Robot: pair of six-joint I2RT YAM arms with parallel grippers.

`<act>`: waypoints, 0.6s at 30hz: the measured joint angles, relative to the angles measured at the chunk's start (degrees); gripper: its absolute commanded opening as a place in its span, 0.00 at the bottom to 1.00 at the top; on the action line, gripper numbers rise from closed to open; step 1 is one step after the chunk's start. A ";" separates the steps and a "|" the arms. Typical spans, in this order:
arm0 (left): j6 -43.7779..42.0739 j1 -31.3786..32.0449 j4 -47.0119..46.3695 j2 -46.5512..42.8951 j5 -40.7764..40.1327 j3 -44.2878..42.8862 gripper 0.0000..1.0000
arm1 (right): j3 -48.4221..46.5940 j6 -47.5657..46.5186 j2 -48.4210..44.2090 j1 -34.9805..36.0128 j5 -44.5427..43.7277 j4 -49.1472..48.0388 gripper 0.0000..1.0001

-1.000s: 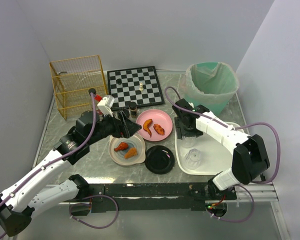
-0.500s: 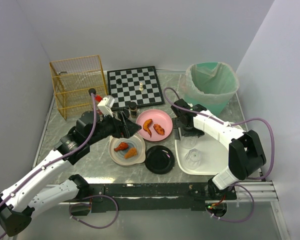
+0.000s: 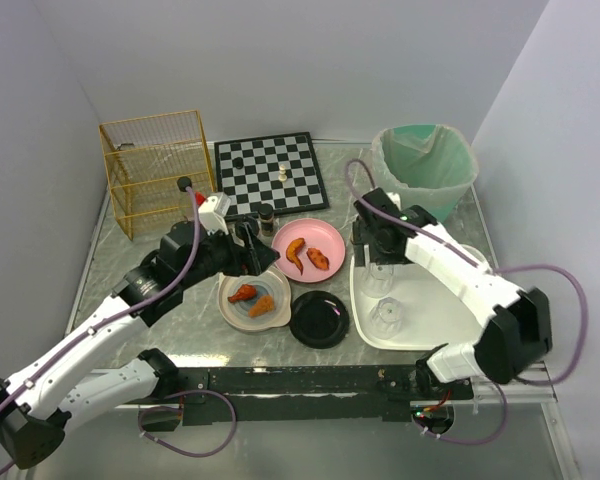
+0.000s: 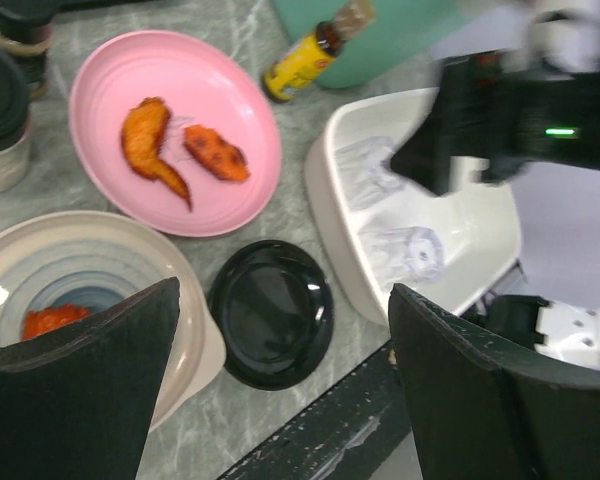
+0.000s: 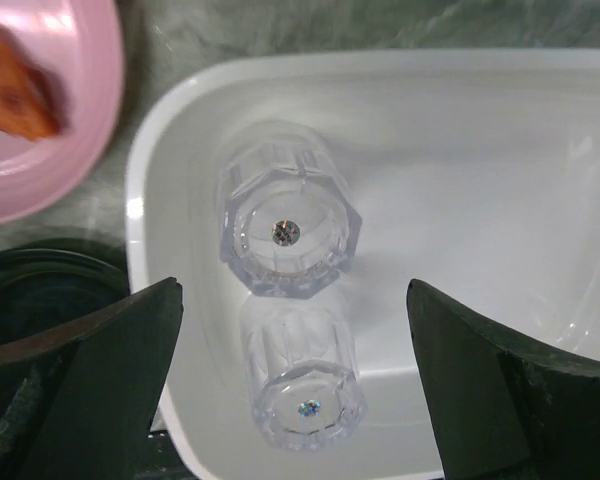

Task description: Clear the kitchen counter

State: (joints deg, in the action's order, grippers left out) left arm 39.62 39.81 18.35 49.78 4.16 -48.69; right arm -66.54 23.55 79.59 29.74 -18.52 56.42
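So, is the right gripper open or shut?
Open. The right gripper has its fingers wide apart above two glasses in the tray, gripping nothing.

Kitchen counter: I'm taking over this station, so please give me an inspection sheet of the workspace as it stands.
Surface: counter, marbled, no spills seen.
Job's things: pink plate with two food pieces; beige plate with two more; black plate, bare; two glasses in the white tray.
Clutter: chessboard with pieces, wire basket, green bin, yellow-labelled bottle, dark jar.
Grippers: left gripper open by the beige plate; right gripper open above the glasses; neither holds anything.
Cables: purple cables loop along both arms, one past the counter's right edge.
Surroundings: white walls on three sides.
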 measured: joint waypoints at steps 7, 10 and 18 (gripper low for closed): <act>-1.49 -0.02 4.04 5.68 -4.50 -1.86 0.83 | -1.49 0.17 -12.48 -0.02 2.14 -1.51 1.00; -2.14 -0.04 5.68 7.85 -6.88 -2.08 0.83 | -0.37 -0.26 -17.44 -0.02 6.08 -5.09 0.99; -2.97 -0.04 7.87 9.88 -9.07 -2.08 0.80 | 4.61 -0.76 -20.20 1.66 18.34 -13.38 0.95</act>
State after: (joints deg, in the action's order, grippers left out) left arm 36.64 39.77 26.22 59.66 -4.91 -50.76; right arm -61.93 22.79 59.40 31.40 -0.19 43.05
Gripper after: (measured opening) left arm 0.814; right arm 0.959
